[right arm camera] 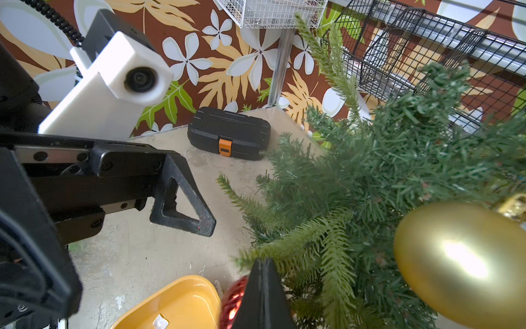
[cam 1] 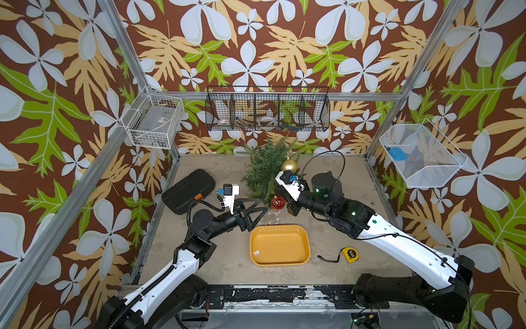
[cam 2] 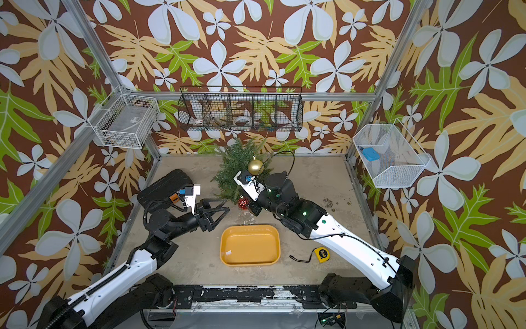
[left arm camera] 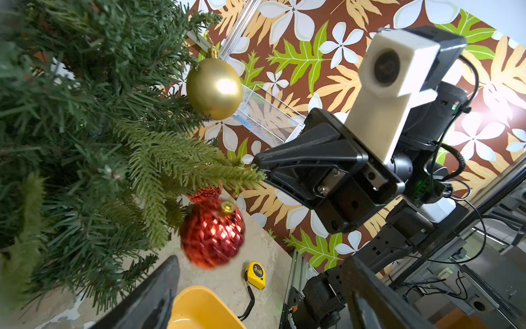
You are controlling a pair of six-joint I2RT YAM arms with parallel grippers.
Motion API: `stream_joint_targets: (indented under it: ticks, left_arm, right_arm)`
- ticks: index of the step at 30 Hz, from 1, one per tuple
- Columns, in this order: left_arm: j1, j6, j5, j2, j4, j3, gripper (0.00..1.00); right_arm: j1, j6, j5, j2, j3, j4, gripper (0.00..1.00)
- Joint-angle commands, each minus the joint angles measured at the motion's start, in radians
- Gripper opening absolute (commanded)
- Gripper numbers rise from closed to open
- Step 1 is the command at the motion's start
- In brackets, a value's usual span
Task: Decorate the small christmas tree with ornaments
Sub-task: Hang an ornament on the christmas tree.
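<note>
One small christmas tree [cam 1: 264,168], one gold ornament [cam 1: 288,165], one red ornament [left arm camera: 212,232], one yellow tray [cam 1: 280,227], one tape measure [cam 1: 349,254], one black case [cam 1: 187,190], three wire baskets [cam 1: 155,122].

Both top views: high, far, down toward 12 o'clock. Wrists close: left toward 3, right toward 9 o'clock, sharing tree [left arm camera: 85,128].

Left wrist view: red ornament [left arm camera: 213,232] smeared with blur. Red glittery patch [left arm camera: 205,193] above it mostly hidden behind a tree frond [left arm camera: 185,168]; can't identify. Right wrist view: gold ornament [right arm camera: 461,265] and yellow tray [right arm camera: 182,307] cut by frame edge. Black wire basket [cam 1: 267,109] contents too small.
</note>
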Motion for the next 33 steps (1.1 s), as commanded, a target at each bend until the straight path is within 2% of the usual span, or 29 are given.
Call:
stream_joint_targets:
  ticks: [1, 12, 15, 17, 19, 28, 33]
  left_arm:
    - [0.003, 0.05, -0.044, -0.027, -0.067, 0.001, 0.9]
    - [0.004, 0.15, -0.156, -0.125, -0.239, 0.009, 0.9]
    - [0.003, 0.163, -0.18, -0.143, -0.261, 0.008, 0.9]
    - [0.004, 0.168, -0.188, -0.148, -0.269, 0.01, 0.9]
    - [0.004, 0.174, -0.196, -0.153, -0.274, 0.011, 0.9]
    - [0.004, 0.212, -0.306, -0.19, -0.316, 0.008, 0.91]
    - [0.003, 0.278, -0.486, -0.224, -0.385, -0.001, 0.91]
  right_arm:
    - [0.0, -0.01, 0.005, 0.003, 0.009, 0.005, 0.0]
    - [0.0, -0.005, -0.001, 0.009, 0.01, 0.011, 0.01]
    - [0.0, -0.003, 0.004, 0.008, 0.011, 0.01, 0.08]
    - [0.0, -0.004, 0.011, 0.004, 0.012, 0.008, 0.23]
    - [0.0, -0.004, 0.031, -0.001, 0.015, 0.004, 0.31]
    - [0.0, -0.015, 0.085, -0.044, 0.016, -0.017, 0.46]
    - [-0.001, -0.027, 0.165, -0.085, -0.001, -0.031, 0.5]
